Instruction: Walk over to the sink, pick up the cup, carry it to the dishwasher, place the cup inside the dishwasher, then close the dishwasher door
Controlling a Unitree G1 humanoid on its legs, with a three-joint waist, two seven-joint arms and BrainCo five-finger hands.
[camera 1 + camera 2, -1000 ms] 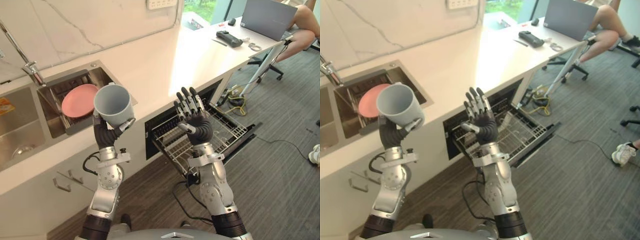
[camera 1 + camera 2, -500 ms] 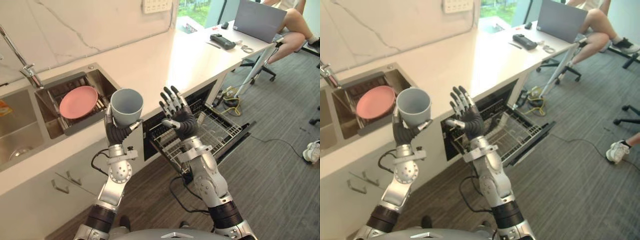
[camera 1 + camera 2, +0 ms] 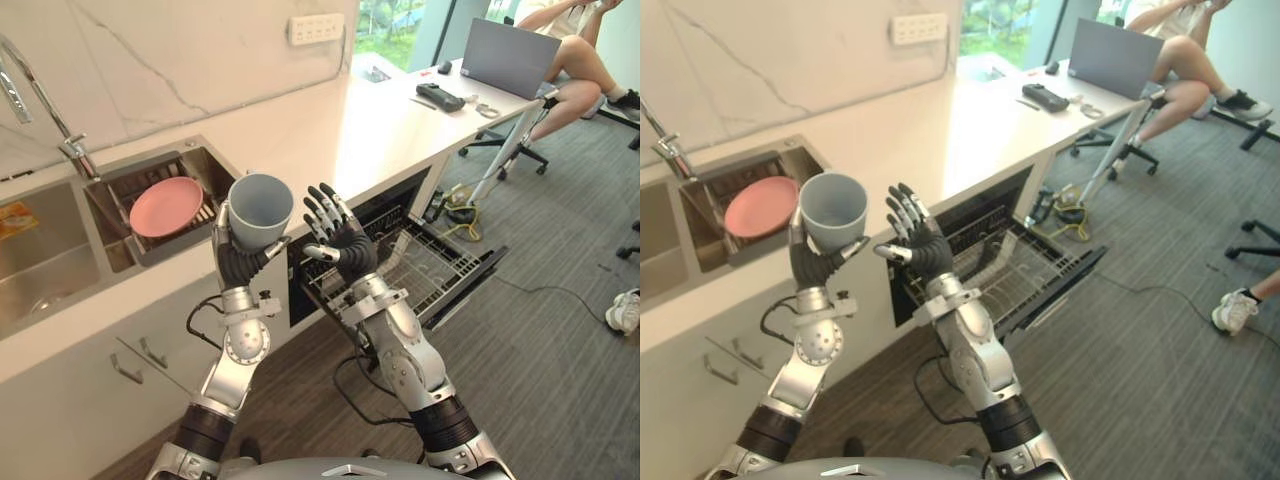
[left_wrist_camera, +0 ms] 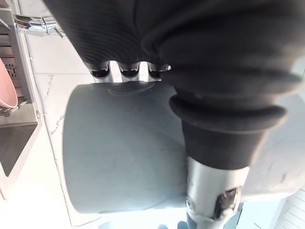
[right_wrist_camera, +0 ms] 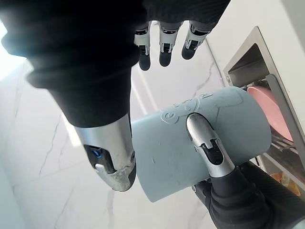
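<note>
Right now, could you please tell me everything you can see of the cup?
The cup is a blue-grey cylinder with raised lettering on its matte wall; I see no handle. It looks empty. The left hand holds it from below, fingers and thumb curled round its wall, mouth tilted up toward the head camera. It is in the air before the counter edge, between sink and open dishwasher. The open right hand is raised beside it, not touching.

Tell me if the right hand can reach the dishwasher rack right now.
Probably yes: the right hand is open and empty, raised beside the cup in the left hand, and the pulled-out dishwasher rack lies below it with nothing between.
</note>
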